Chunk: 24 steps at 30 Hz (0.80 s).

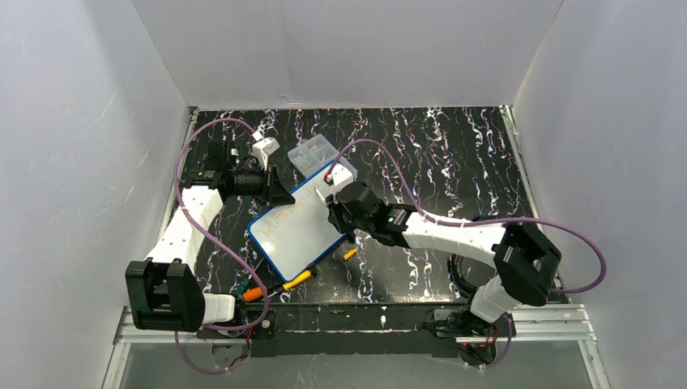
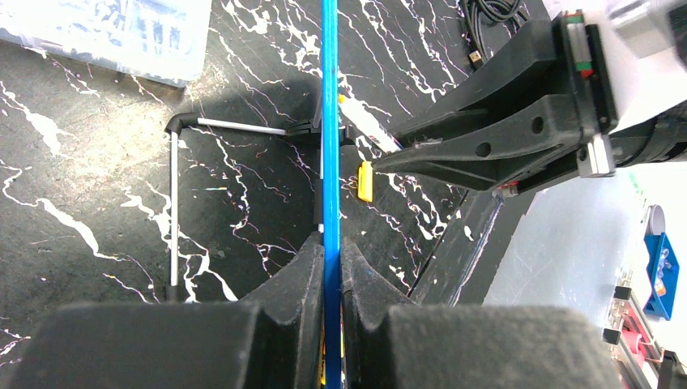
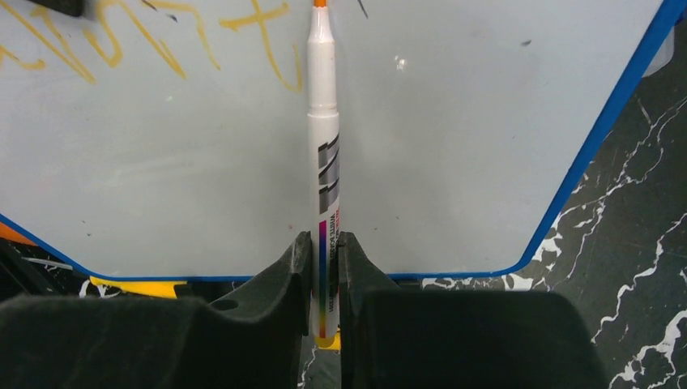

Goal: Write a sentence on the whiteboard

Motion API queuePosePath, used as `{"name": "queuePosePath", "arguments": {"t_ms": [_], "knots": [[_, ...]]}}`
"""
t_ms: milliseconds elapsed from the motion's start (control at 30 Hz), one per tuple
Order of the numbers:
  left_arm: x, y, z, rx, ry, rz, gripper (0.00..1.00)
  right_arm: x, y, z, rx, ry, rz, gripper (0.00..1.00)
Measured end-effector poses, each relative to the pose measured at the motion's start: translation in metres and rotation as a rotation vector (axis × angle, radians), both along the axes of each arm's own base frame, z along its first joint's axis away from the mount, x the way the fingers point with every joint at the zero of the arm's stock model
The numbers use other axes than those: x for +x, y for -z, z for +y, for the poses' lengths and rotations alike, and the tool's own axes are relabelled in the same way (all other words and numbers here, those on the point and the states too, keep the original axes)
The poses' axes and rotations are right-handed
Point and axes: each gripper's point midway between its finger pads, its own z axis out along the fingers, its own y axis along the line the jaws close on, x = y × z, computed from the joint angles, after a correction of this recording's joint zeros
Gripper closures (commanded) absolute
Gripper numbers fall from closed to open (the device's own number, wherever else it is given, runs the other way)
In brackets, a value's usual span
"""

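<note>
Black, white-veined tabletop [image 1: 454, 162] inside white walls carries the whiteboard [image 1: 296, 231], which sits slantwise between the two arms, its thin blue rim and rounded corners framing a pale, slightly smudged face. The sentence [image 3: 121, 40] is only begun: a few thin orange-yellow cursive strokes run in one slanted line ahead of the right fingers [image 3: 283, 275] and off to their left, with most of the board's face bare to their right. Those fingers are clamped on the lower barrel of a white marker [image 3: 323, 146], which points straight out ahead of them; its orange tip lies just beside the last stroke, at the edge of the wrist view, so I cannot tell whether it touches the board. The left fingers [image 2: 304, 275] are pinched together on the board's blue rim [image 2: 330, 121], seen edge-on between them, bracing it. By my reading the writing step is in hand and far from finished. The next move calls for light, even tip pressure and small strokes carried rightward from the last letter, while the left grip holds the board from sliding. Beyond the board, past the right fingers, stands a clear compartment box [image 1: 316, 154]; spare markers [image 1: 296, 279] lie at the board's near side.
</note>
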Motion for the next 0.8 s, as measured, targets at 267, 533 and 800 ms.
{"name": "queuePosePath", "arguments": {"t_ms": [267, 533, 800], "knots": [[0.0, 0.0, 0.0, 0.0, 0.0, 0.0, 1.0, -0.014, 0.024, -0.009, -0.034, -0.012, 0.074, 0.99], [0.0, 0.0, 0.0, 0.0, 0.0, 0.0, 1.0, -0.018, 0.031, -0.014, -0.053, -0.01, 0.093, 0.99], [0.0, 0.0, 0.0, 0.0, 0.0, 0.0, 1.0, -0.014, 0.024, -0.009, -0.05, -0.009, 0.083, 0.99]]}}
